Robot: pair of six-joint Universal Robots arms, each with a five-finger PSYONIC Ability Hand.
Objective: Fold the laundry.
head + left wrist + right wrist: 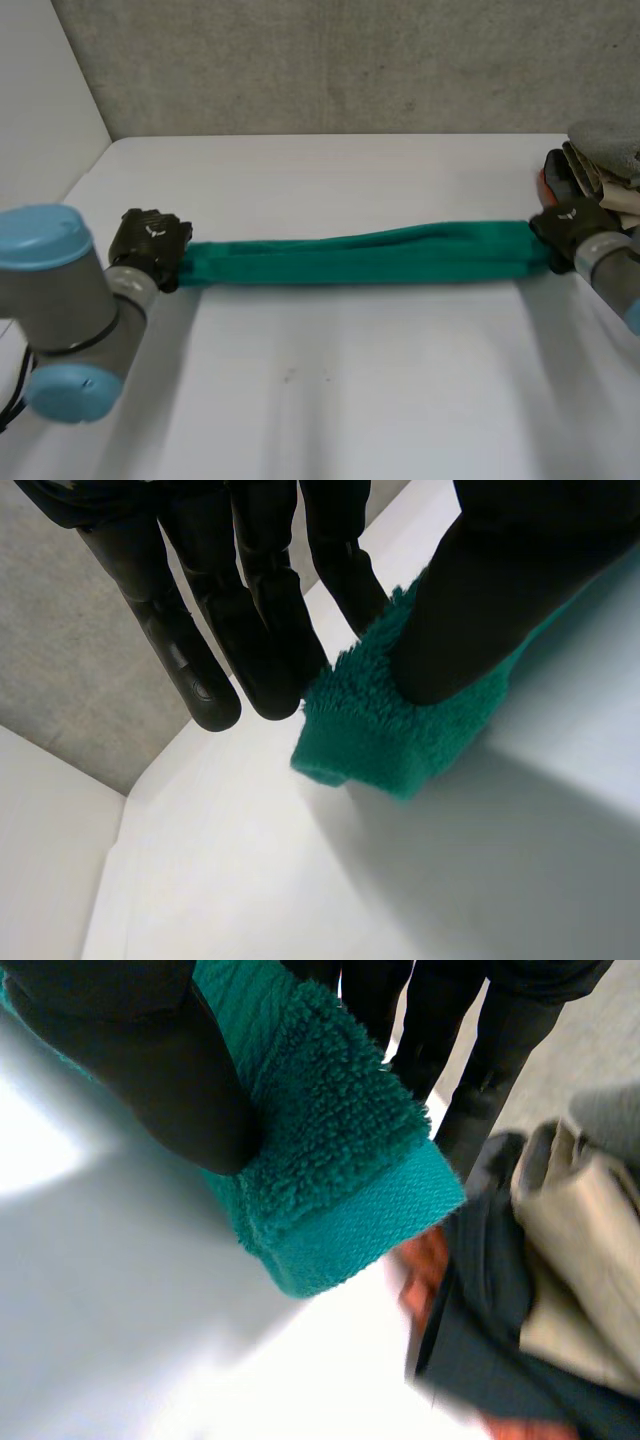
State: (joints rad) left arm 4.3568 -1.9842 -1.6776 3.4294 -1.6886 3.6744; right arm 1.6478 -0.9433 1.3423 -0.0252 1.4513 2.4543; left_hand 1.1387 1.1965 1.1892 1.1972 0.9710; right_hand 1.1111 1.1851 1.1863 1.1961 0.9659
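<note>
White table (pixel 330 400), taut green towel (pixel 360 255)

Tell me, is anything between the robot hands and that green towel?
Nothing visible: the left robot hand and right robot hand each pinch one end of the green towel. The clothes pile lies beside the right end.
</note>
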